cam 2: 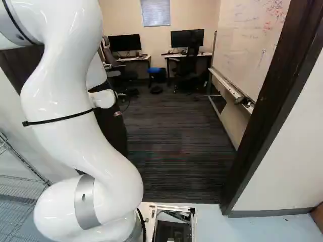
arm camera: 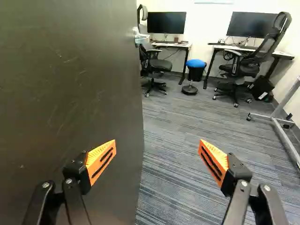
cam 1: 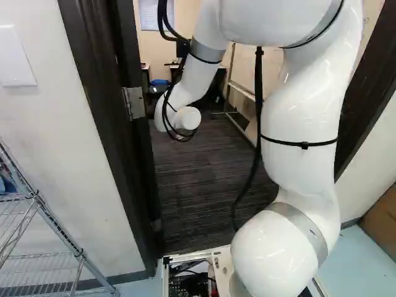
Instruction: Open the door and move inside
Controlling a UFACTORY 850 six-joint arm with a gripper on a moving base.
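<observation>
Left base view: one arm (cam 1: 300,117), white, rising right of the middle, its outer part reaching ahead through the doorway. One door (cam 1: 145,167), dark, standing open into the room, at the left side of the doorway; one metal hinge (cam 1: 135,102). One dark frame (cam 1: 102,117). One wire shelf (cam 1: 43,216), at the left. One pale blue floor (cam 1: 356,263), under the base (cam 1: 221,266), which sits at the edge of the striped carpet (cam 1: 201,185).

Right base view: same arm, left of the middle, partly covering the door. Beyond, two desks (cam 2: 133,58) with monitors (cam 2: 187,38); one window (cam 2: 155,12); one whiteboard (cam 2: 252,45), along the right side.

Wrist view: one gripper (arm camera: 157,146), black, orange pads (arm camera: 101,161), fingers spread wide, nothing between them. One finger lies before the door's scuffed face; the other lies past its edge, over carpet. Ahead: two office chairs (arm camera: 253,58), one blue-topped stool (arm camera: 196,63).
</observation>
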